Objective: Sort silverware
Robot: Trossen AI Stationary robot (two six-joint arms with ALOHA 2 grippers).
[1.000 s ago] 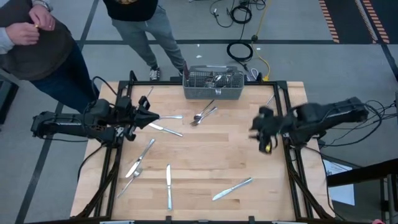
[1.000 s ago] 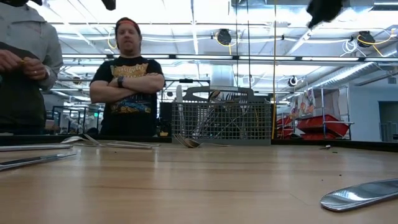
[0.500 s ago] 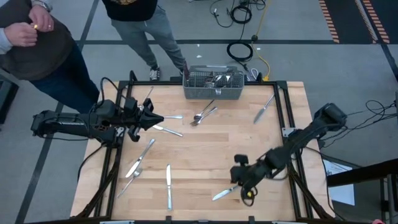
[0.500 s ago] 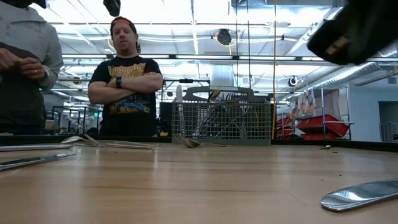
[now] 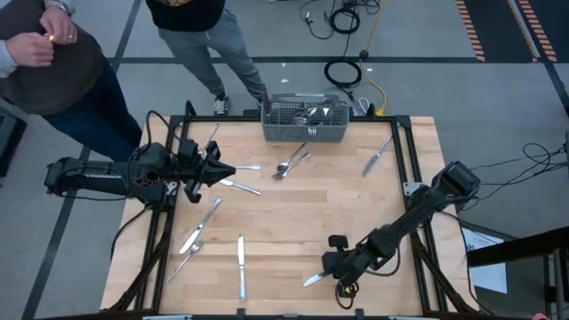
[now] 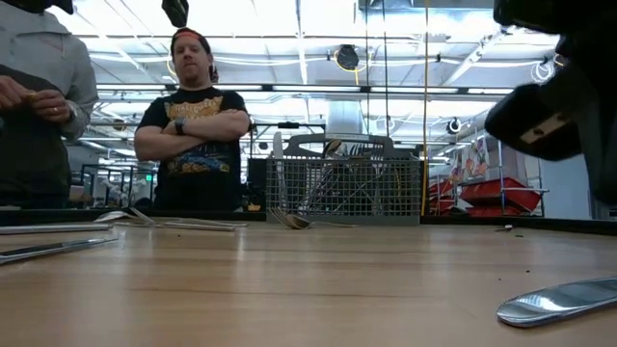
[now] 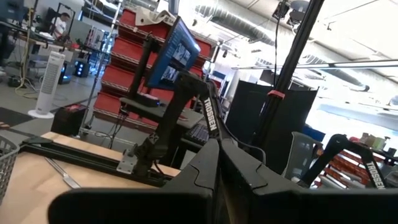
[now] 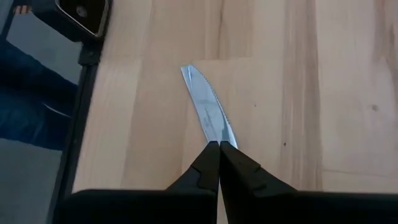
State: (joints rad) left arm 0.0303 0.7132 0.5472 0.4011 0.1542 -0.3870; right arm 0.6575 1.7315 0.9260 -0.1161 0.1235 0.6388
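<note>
Right gripper (image 5: 331, 267) clamps the knife (image 8: 208, 115) at table's five o'clock; next, I'd say, lift toward the basket (image 5: 305, 124) at twelve.

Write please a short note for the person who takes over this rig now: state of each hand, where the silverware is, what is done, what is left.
Right hand: shut, low at the near right of the table, on the knife there; not lifted.
Left hand: shut, empty, waiting at the table's left side.
Done: a few pieces stand in the mesh basket at the far edge.
Left: the forks and spoons in front of the basket, another knife far right, and the loose pieces on the left and near centre.
</note>
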